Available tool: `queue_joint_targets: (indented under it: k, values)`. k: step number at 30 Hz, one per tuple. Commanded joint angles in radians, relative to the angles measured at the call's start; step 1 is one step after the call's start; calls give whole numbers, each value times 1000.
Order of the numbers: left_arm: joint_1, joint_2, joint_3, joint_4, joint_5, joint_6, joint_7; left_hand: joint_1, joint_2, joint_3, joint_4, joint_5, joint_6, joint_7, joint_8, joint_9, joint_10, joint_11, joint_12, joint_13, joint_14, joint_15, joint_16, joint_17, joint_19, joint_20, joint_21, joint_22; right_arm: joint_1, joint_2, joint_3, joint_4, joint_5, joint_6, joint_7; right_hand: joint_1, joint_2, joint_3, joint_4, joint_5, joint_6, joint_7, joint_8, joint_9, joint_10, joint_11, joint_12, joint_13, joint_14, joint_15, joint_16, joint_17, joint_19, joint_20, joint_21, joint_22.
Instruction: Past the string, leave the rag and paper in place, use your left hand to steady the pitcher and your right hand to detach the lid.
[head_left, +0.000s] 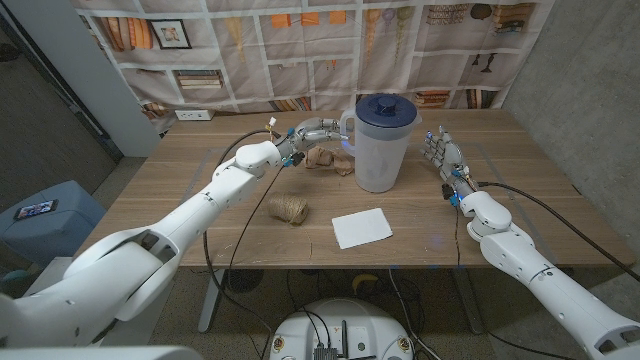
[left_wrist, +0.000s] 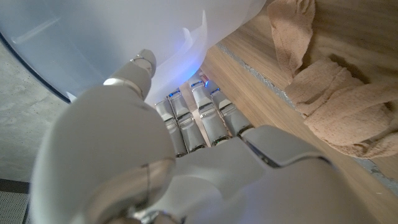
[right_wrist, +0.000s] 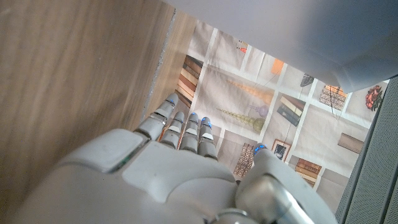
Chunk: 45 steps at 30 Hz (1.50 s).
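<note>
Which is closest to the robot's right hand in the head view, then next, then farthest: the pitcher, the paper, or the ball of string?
From the right hand:
1. Pitcher, just beside it toward the table's middle.
2. Paper, nearer the front edge.
3. Ball of string, farthest, over on the robot's left side.

The head camera looks down from high over the wooden table (head_left: 500, 200), facing the far patterned curtain (head_left: 300, 40). Each wrist camera sits close behind its own hand; the left one shares the translucent blue-lidded pitcher (head_left: 382, 145) (left_wrist: 124, 37) with the head view.
</note>
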Motion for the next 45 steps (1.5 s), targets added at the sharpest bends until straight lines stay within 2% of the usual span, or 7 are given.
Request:
queue_joint_targets:
  k: [1,8,18,22,25,33,45]
  values:
    - [36,14,-10,-52,-5,22,54,18,12,-8,3,-1,43,-2,-1,2,24,-2,-7,3,23,-150,2,4,14,-149,1,4,-5,-3,2,-10,0,-6,-7,-3,-2,10,0,-2,9,-3,6,1,10,3,4,3,5,0,4,2,2,8,4,5]
    - [47,20,-11,-71,-3,27,71,20,47,-1,9,0,96,-7,-5,1,63,-4,-10,3,55,-149,-8,-1,28,-156,1,5,-10,-7,4,-18,-1,-9,-11,-4,-1,11,1,-2,13,-2,7,1,11,2,4,3,6,-1,5,2,2,8,4,5]
    - [53,22,-16,-81,-10,29,80,14,109,30,17,-1,140,-12,-23,1,92,-9,-25,3,86,-148,-32,-6,47,-156,3,6,-8,-8,3,-24,-3,-16,-16,-6,0,14,3,-2,15,-1,7,1,13,4,4,3,7,-1,5,1,4,7,4,5]
    - [51,18,-16,-70,-11,16,74,3,148,49,22,-6,161,-14,-33,2,104,-10,-34,4,95,-146,-44,-7,65,-156,7,7,-6,-7,3,-21,-3,-12,-11,-7,0,15,3,-2,15,-1,6,1,13,5,4,3,7,-1,5,1,5,6,5,5]
    - [49,15,-14,-64,-10,10,71,1,161,56,20,-8,168,-12,-37,2,114,-8,-35,4,98,-147,-47,-7,66,-159,6,8,-5,-7,3,-19,-2,-9,-8,-7,0,16,3,-2,16,-1,6,1,12,4,3,3,7,0,6,0,5,6,4,5]
    - [49,10,-15,-59,-16,5,67,2,175,71,10,-11,179,-12,-47,3,135,-3,-38,4,109,-148,-51,-8,68,-162,4,8,-7,-9,3,-25,-3,-14,-11,-9,-1,18,4,-2,16,0,5,1,12,6,3,3,7,-1,6,-1,5,6,4,5]
    - [49,29,-16,-107,-2,37,91,-3,176,77,5,-13,184,-7,-55,4,139,-1,-44,4,117,-146,-53,-8,76,-161,5,8,-23,-24,7,-58,-10,-25,-25,-10,-2,22,4,-2,18,0,5,1,12,5,2,3,6,0,6,-2,6,6,4,5]
